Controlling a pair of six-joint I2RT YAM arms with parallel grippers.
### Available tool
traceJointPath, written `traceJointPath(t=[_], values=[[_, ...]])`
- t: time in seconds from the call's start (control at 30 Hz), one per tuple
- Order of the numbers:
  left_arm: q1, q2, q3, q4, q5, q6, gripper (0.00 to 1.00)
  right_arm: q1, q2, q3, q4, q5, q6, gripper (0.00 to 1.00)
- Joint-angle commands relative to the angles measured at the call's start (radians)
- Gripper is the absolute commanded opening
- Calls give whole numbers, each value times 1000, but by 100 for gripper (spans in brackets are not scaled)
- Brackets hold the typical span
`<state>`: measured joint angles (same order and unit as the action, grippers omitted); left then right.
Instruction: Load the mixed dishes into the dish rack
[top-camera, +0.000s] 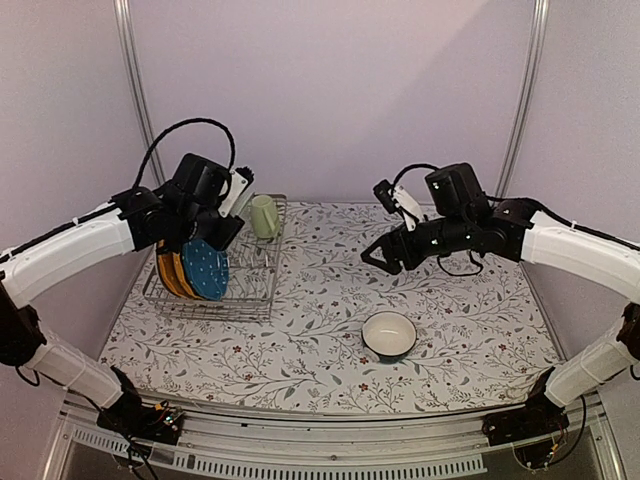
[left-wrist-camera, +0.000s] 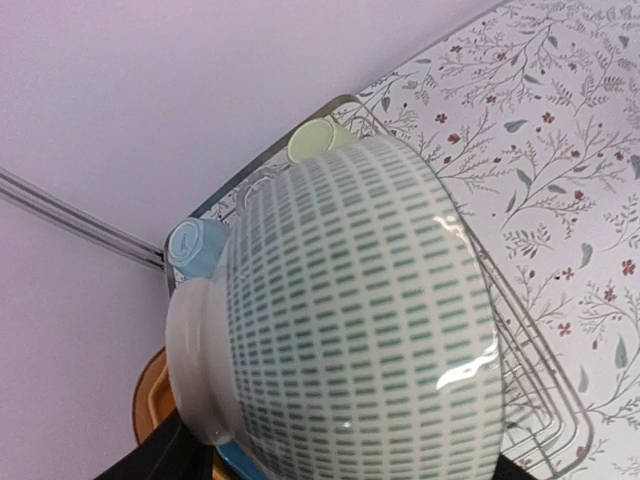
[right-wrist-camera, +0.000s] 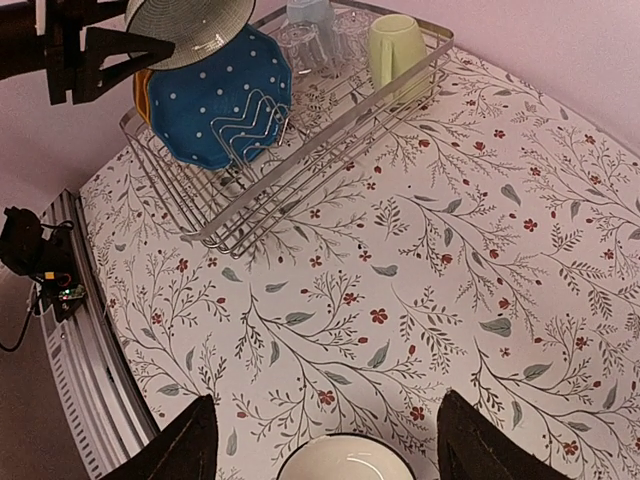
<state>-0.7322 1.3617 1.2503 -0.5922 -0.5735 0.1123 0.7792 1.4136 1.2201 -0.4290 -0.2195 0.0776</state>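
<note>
My left gripper (top-camera: 218, 228) is shut on a bowl (left-wrist-camera: 350, 320) with a white outside patterned in green dashes, held tilted over the dish rack (top-camera: 255, 300). That bowl fills the left wrist view and hides the fingers. In the rack stand a blue dotted plate (right-wrist-camera: 220, 100), yellow and tan plates (top-camera: 165, 270), a pale yellow-green mug (right-wrist-camera: 395, 50), a light blue mug (left-wrist-camera: 195, 248) and a clear glass (right-wrist-camera: 300, 45). A second bowl (top-camera: 389, 335), cream inside with a dark rim, sits on the table. My right gripper (right-wrist-camera: 328, 398) hangs open above and just behind it, holding nothing.
The table (top-camera: 320, 370) wears a floral cloth. The rack sits at the far left, close to the back wall and a metal frame post (top-camera: 135, 75). A rail (right-wrist-camera: 85, 370) runs along the table's near edge.
</note>
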Motion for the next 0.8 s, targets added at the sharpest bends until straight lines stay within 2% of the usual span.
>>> traceJointPath(t=[0.0,0.23,0.6,0.77], values=[[58,68,45,24,-21,279,0,5,-17,-35,34,-13,-7,74],[148,242,140,2,68,478,0,4,-38,-94,70,-21,-5,74],[207,440,227,-2,26,639,0,4,-86,-159,86,-9,5,74],[208,507,266,-17,38,651,0,5,-84,-161,86,-10,8,74]])
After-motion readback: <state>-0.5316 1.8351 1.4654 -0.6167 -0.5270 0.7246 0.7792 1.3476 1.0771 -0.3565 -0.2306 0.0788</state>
